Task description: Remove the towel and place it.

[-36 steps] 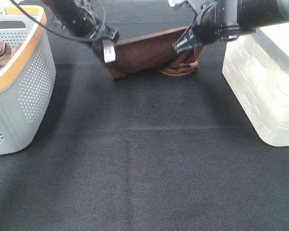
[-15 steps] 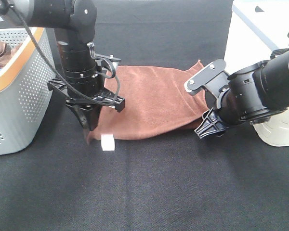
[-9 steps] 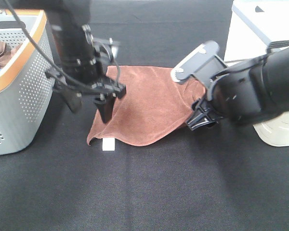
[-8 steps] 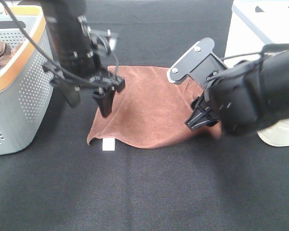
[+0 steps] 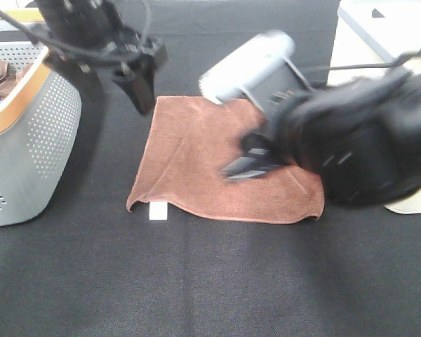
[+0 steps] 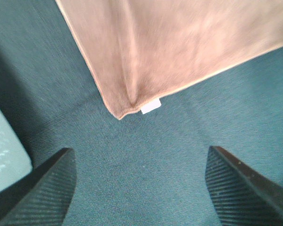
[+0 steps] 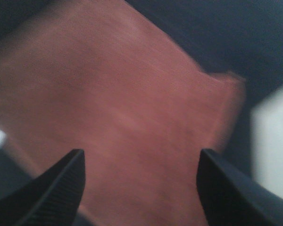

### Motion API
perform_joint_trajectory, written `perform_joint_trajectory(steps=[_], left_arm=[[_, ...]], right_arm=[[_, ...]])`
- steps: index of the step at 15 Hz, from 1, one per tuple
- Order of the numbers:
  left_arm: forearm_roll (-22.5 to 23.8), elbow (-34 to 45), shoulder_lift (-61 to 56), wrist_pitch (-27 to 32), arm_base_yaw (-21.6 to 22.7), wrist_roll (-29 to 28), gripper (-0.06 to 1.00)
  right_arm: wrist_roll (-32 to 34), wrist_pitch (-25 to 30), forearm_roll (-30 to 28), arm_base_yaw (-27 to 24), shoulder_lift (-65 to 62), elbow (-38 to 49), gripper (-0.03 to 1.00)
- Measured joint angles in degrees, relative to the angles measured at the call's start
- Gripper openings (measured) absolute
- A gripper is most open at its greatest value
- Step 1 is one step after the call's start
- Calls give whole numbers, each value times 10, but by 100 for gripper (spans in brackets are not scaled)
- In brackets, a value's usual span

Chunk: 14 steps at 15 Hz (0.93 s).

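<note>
We judge the placing step nearly done: the reddish-brown towel (image 5: 224, 165) lies spread on the black table cloth (image 5: 210, 281) between the two baskets. Our left gripper (image 5: 137, 81) and right gripper (image 5: 249, 163) both hang spread wide, holding nothing; next comes clearing away.

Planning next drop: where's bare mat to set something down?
Free: the wide front strip of black mat below the towel. Crowded: mid-mat with the towel, both open grippers above it, grey basket left, white bin right.
</note>
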Motion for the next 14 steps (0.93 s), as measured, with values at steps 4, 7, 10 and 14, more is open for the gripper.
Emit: perform_joint_trajectory(steps=[4, 7, 10, 14], left_arm=[[3, 0, -42, 1, 0, 6, 73], [4, 0, -81, 2, 0, 15, 73], [6, 0, -115, 2, 0, 16, 73], [5, 9, -164, 3, 0, 16, 72]], right_arm=[[-41, 312, -2, 0, -68, 3, 59], [-47, 496, -10, 0, -88, 41, 56], [249, 743, -320, 1, -90, 23, 52], [1075, 905, -1081, 3, -117, -16, 51]])
